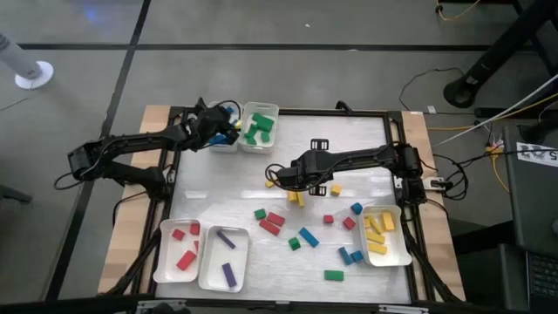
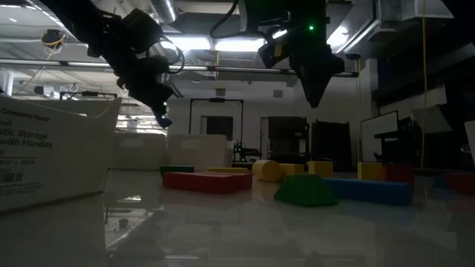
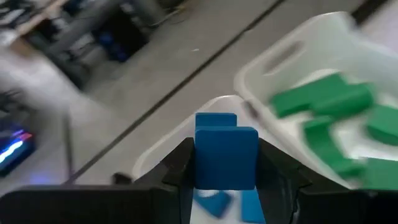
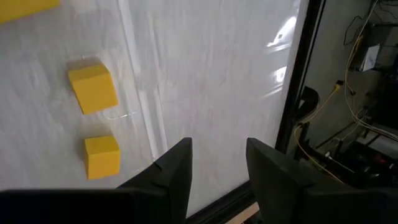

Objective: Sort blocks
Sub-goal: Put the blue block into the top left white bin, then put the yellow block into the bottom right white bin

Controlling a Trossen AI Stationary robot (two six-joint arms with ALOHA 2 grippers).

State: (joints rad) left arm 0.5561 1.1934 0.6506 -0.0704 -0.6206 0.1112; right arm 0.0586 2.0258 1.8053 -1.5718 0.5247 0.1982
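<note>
A blue block (image 3: 225,155) sits between the fingers of my left gripper (image 1: 228,133), which is shut on it above a white tray (image 1: 223,145) at the far left. That tray holds other blue blocks (image 3: 214,202). Beside it stands a white tray (image 1: 272,112) of green blocks (image 3: 323,106). My right gripper (image 1: 281,180) hangs open over the middle of the table, nothing between its fingers (image 4: 177,165). Two yellow blocks (image 4: 93,87) (image 4: 102,155) lie on the table just beside it. Loose red, blue, green and yellow blocks (image 1: 305,235) lie scattered toward the near edge. My left gripper pinches the blue block by two opposite sides (image 3: 200,163) between its two fingers. The fingers slant downward, coming from the table's left. The block's outer end sticks out past the fingertips, and the block hangs clear above the tray of blue blocks.
Near the front edge stand a tray of red blocks (image 1: 167,262), a tray of purple blocks (image 1: 209,270) and, at the right, a tray of yellow blocks (image 1: 399,253). A black frame (image 1: 392,139) borders the white table surface. A white storage box (image 2: 52,148) shows in the low view.
</note>
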